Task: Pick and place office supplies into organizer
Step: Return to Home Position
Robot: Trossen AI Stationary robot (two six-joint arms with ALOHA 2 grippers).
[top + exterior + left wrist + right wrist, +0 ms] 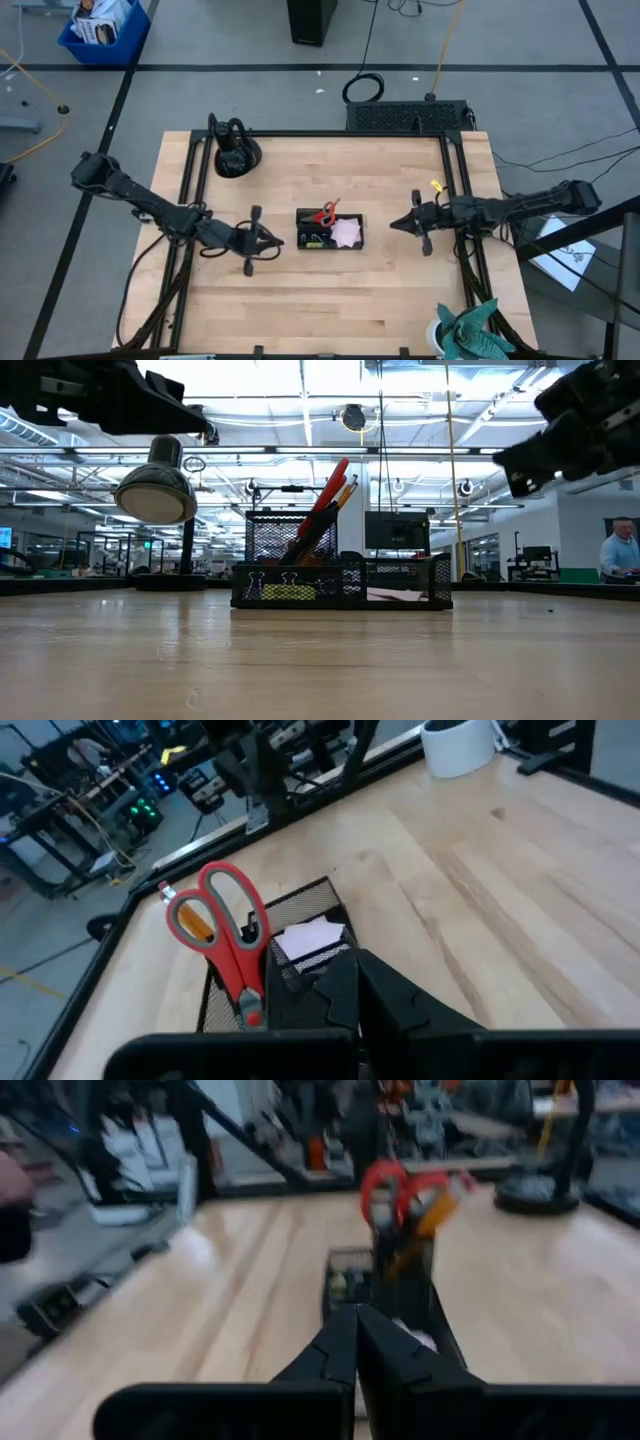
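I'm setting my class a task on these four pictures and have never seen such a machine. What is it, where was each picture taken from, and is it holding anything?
It is a robot with two dark arms at a wooden table. One picture looks straight down, one looks level across the tabletop, two come from wrist cameras. In the middle stands a black mesh organizer holding red-handled scissors, orange pencils and a pink notepad. A black desk lamp stands near a corner. The left gripper and right gripper hang either side of the organizer, shut, holding nothing.
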